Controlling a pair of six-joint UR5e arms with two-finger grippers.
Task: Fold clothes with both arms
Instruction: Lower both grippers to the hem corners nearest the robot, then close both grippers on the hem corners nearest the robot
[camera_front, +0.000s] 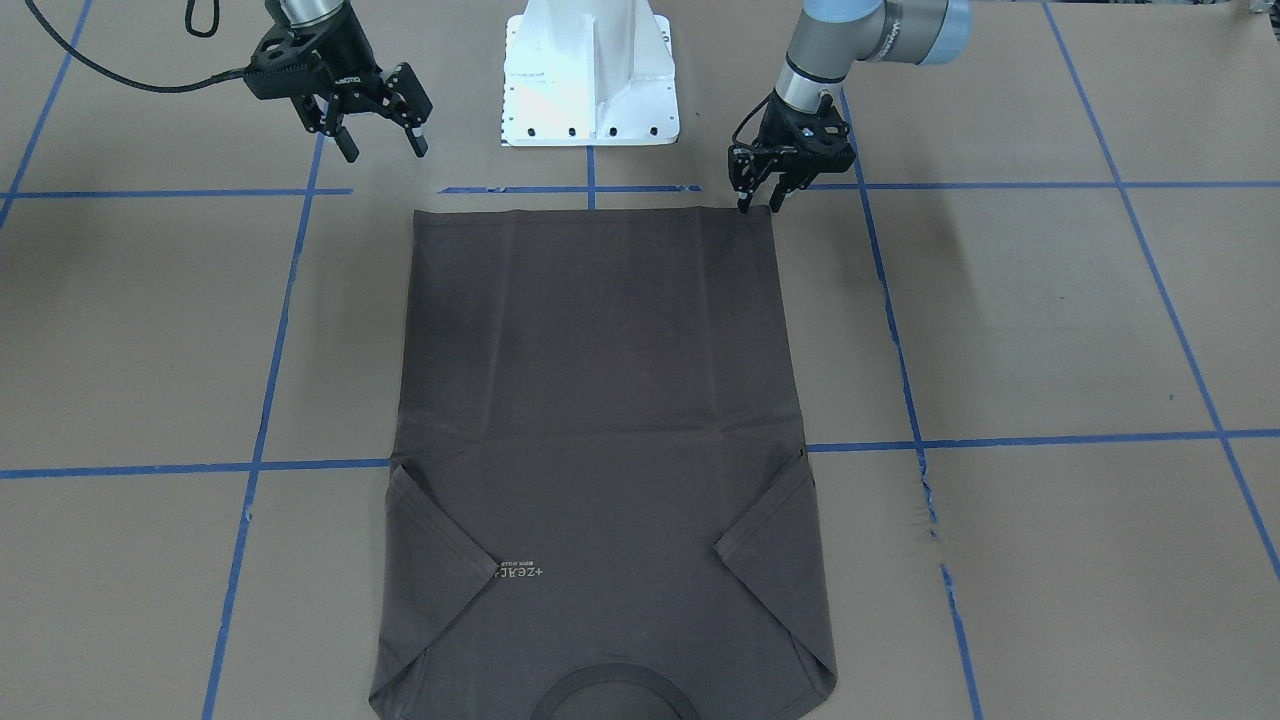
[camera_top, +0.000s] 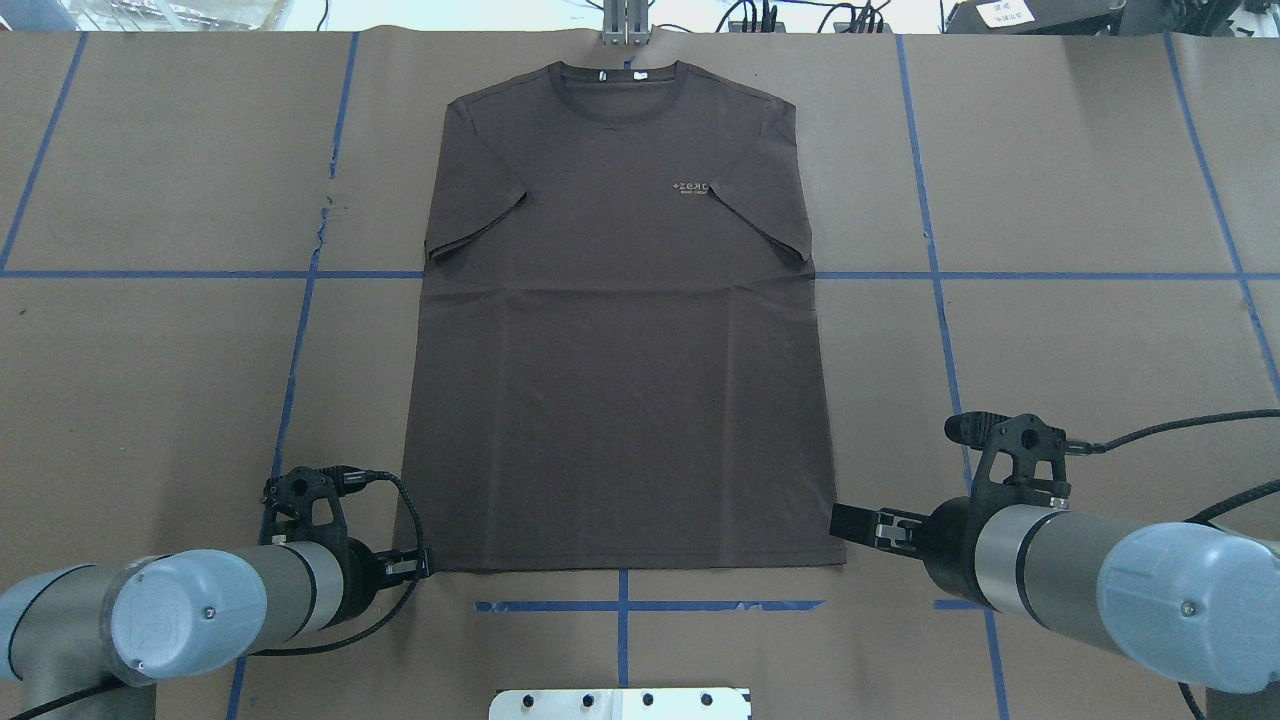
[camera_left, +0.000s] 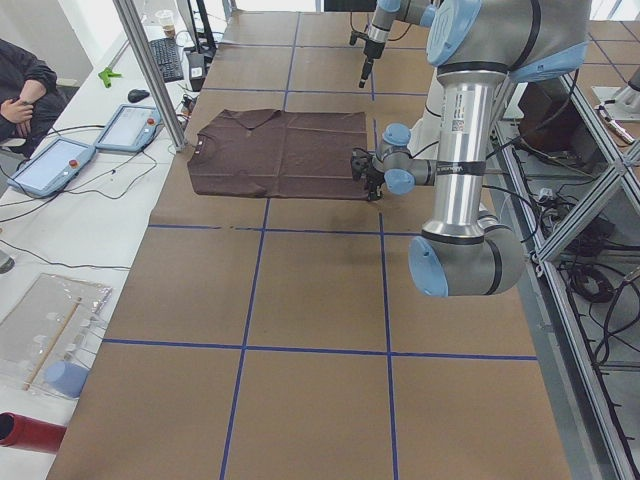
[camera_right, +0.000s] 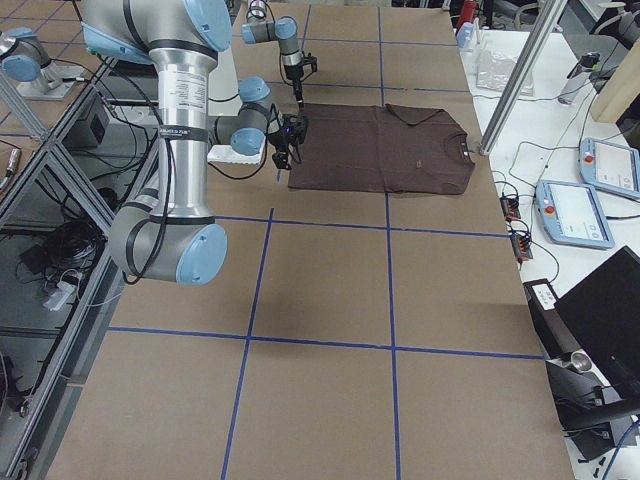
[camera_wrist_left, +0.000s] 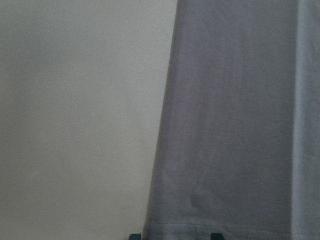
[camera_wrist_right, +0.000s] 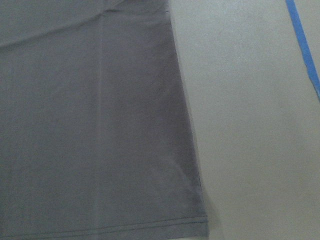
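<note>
**Spotter:** Where's the shirt sitting?

**Operator:** I have the T-shirt (camera_top: 620, 350) flat on the table (camera_top: 1050, 180), chest up. Its collar (camera_top: 620, 85) is at the far edge and its hem (camera_top: 620, 566) is nearest the robot's base. Both sleeves (camera_top: 478, 205) are turned in over the chest.

**Spotter:** And your claws?

**Operator:** My left claw (camera_front: 759, 207) is down at the hem's left corner. Its fingers are a little apart and straddle the side edge, one tip just off the cloth and the other over it. I can't see it gripping anything. My right claw (camera_front: 385, 150) hangs above the table near the hem's right corner, fingers wide apart and empty. Its wrist camera looks down on that corner.

**Spotter:** How do you expect the cloth to behave?

**Operator:** I judge it to be light, limp cotton. It should drape and sag between two holds, and a fingertip may catch only the top layer. I want both layers at the stitched hem, right at the corners, where the cloth is thickest.

**Spotter:** What's the risk?

**Operator:** If one corner rises before the other, the body skews and drags over the table. I'd lower the right claw to match, then pinch both corners together.
</note>
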